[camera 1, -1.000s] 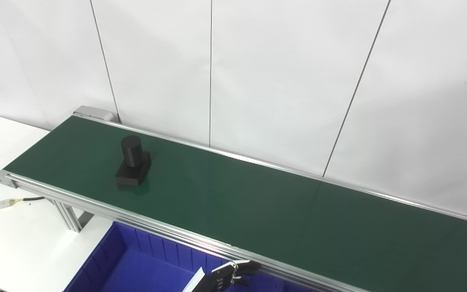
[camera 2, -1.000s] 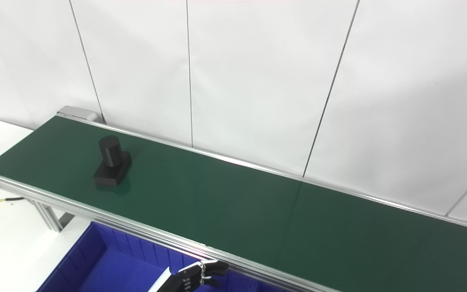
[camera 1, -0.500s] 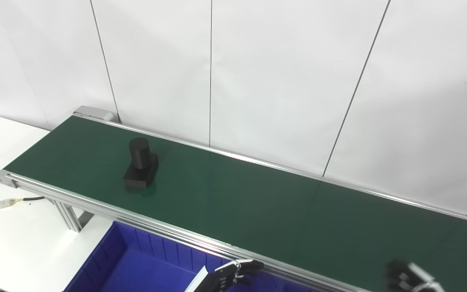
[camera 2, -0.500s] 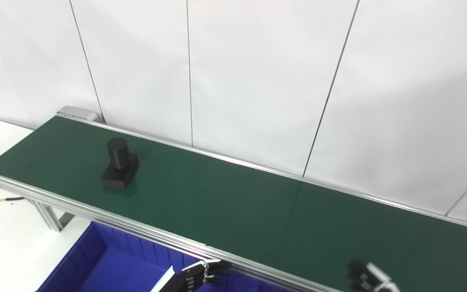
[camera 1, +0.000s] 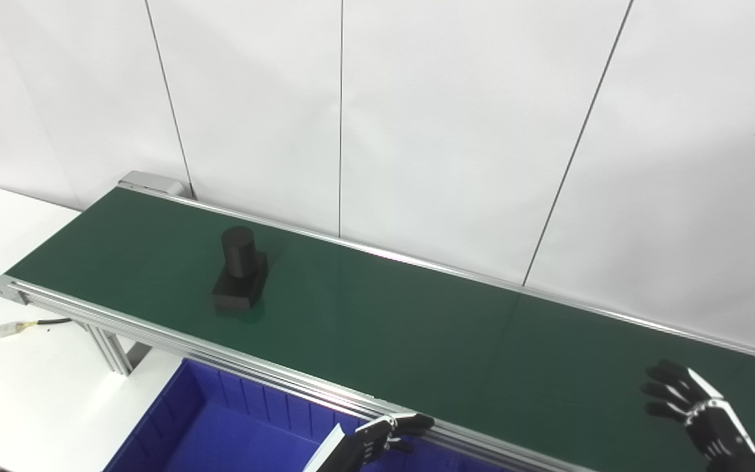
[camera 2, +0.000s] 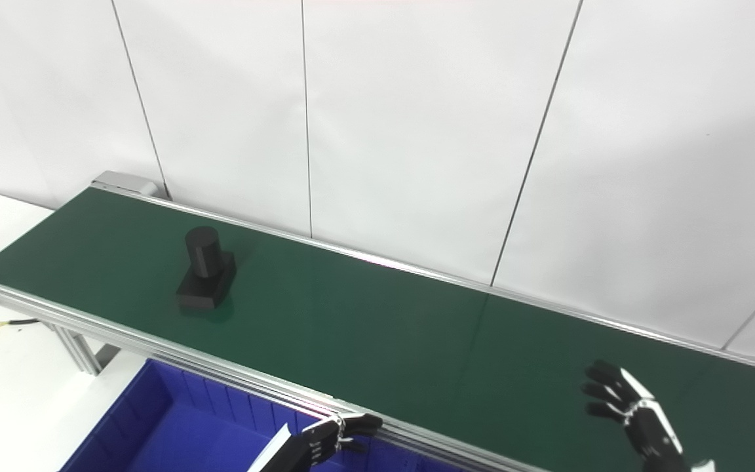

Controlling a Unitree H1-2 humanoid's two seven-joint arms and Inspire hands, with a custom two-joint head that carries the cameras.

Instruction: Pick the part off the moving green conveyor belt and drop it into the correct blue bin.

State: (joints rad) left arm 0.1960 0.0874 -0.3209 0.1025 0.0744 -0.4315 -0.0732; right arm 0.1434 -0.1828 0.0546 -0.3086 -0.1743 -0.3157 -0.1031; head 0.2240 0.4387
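- At the bottom edge, the left hand hangs over the blue bin, just below the near rail of the conveyor. Its dark fingers are curled loosely inward and hold nothing; whether they are fully closed cannot be told from this angle.
- The blue bin sits under the near side of the conveyor, with ribbed inner walls; only its left part shows, and what can be seen of its floor is bare blue.
- At the lower right, the right hand is raised above the belt with its fingers spread apart and pointing up and to the left, holding nothing. It is well apart from the part.
- To the left of the bin lies a white desk, with a thin cable running along it from the left edge, beside the conveyor's aluminium leg.
- The green conveyor belt runs on a slant from the upper left to the lower right, framed by silver rails on both long sides.
- The part stands on the belt toward its left end, roughly midway between the two rails. It is black: an upright cylinder on a flat rectangular base, with a faint reflection on the belt just in front of it. Neither hand touches it.
- Behind the belt rises a white panelled wall with thin dark seams.
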